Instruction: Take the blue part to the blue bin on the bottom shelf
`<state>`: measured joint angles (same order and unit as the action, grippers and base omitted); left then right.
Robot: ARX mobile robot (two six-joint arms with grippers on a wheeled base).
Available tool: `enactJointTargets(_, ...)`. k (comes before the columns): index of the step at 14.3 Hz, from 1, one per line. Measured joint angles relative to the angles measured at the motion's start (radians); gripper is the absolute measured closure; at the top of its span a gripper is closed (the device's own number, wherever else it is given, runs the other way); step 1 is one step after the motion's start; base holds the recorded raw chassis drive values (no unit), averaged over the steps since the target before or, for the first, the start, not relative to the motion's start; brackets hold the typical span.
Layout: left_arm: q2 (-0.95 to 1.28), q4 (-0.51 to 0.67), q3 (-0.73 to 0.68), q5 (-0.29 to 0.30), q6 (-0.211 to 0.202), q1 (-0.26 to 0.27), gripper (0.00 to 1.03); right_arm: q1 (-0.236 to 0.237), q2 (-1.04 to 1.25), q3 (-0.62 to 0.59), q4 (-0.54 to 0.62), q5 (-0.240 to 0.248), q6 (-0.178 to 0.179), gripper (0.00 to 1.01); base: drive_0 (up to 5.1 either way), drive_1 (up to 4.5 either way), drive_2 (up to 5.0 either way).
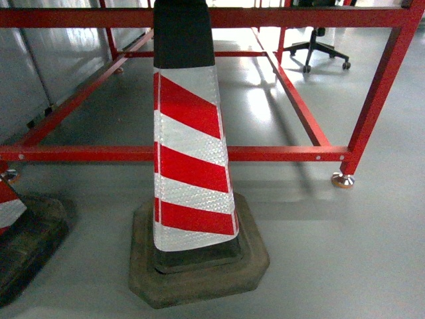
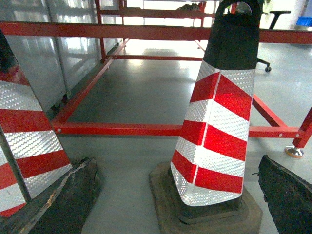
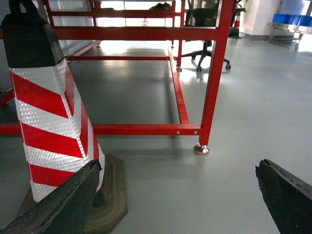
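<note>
The blue part, the blue bin and the bottom shelf do not show clearly in any view. My left gripper (image 2: pixel 176 160) is open, its two black fingers (image 2: pixel 58 200) wide apart low over the grey floor, with nothing between them. My right gripper (image 3: pixel 178 163) is also open and empty, with its fingers (image 3: pixel 285 195) spread over bare floor. Neither gripper appears in the head view. Far off at the top right of the right wrist view, blue shapes (image 3: pixel 292 19) sit on a pale rack, too small to identify.
A red-and-white traffic cone (image 1: pixel 192 146) on a black base stands directly ahead, close. A second cone (image 1: pixel 10 206) is at the left edge. Behind them runs a low red steel frame (image 1: pixel 265 154) with a foot (image 1: pixel 342 179). An office chair (image 1: pixel 322 50) stands beyond.
</note>
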<state>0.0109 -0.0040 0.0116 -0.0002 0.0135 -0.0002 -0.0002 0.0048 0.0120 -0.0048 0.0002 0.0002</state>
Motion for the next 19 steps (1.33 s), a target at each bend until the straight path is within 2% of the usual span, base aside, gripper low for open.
enactJointTargets(19,0.0,0.0,0.0,0.0,0.0,0.0,0.05,0.0,0.0,0.0,0.0,0.0,0.0,0.03,0.0,0.0,0.0)
